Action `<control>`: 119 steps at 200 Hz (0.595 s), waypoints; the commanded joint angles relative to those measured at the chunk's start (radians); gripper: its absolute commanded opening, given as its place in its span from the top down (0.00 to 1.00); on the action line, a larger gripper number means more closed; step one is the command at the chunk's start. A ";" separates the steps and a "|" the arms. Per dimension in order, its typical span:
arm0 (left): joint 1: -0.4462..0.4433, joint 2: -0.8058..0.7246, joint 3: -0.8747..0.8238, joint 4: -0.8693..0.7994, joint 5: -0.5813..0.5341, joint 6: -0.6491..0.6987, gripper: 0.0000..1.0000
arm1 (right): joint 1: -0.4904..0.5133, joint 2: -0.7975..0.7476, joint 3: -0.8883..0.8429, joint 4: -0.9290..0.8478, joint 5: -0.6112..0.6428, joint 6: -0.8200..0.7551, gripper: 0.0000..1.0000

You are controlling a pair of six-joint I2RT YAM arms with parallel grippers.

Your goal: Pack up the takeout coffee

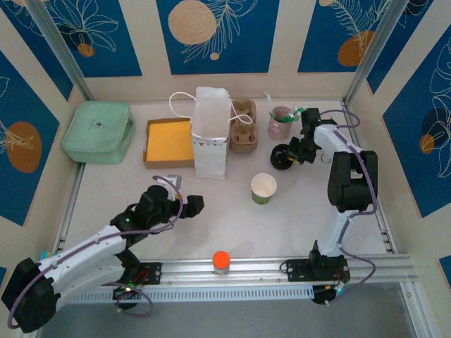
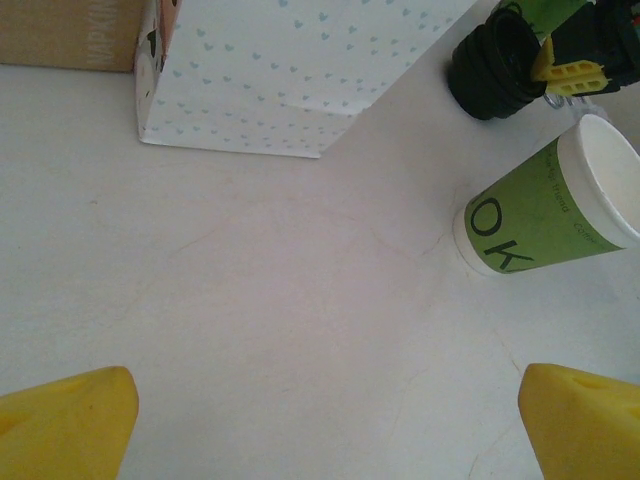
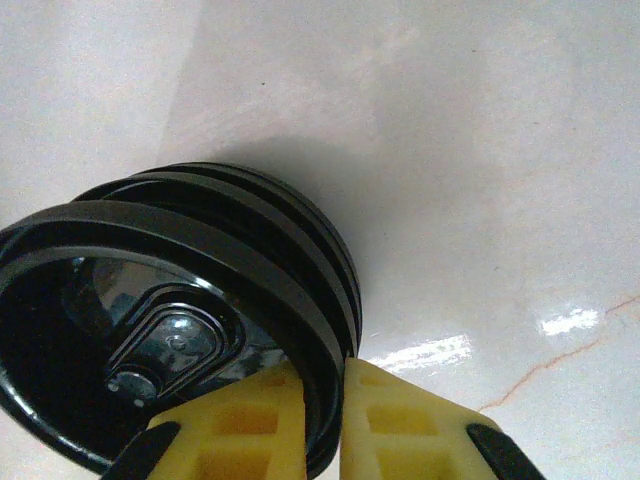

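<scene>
Right gripper (image 3: 325, 390) clenched on the black lid rim of the takeout coffee (image 3: 200, 240), right of the paper bag (image 1: 210, 134). No cup attached. Left gripper (image 2: 325, 405) spread, empty, near side of bag. Step: pickup. Next move likely needs a lift, then lowering into bag mouth.

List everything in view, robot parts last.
case: 1, mint green, back left
box: 1, cardboard with yellow inside, left of bag
bag: 1, white, upright, back centre
carrier: 1, brown, right of bag
pink cup: 1, pink, straws in it, back right
green cup: 1, green with white rim, no lid, upright, right of centre
lid: count unclear, black, lying flat, open side up, in front of pink cup
knob: 1, orange, near rail
left pincer: 1, yellow pads, open, over bare table
right pincer: 1, yellow pads, shut on lid rim
</scene>
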 commanded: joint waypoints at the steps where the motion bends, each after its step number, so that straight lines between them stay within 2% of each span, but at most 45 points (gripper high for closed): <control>1: -0.012 -0.010 0.019 0.000 0.001 0.004 0.03 | 0.007 -0.026 -0.010 -0.014 0.005 0.005 0.88; 119: -0.016 -0.030 0.059 -0.039 0.001 0.022 0.03 | 0.030 -0.143 0.036 -0.103 0.032 -0.005 0.89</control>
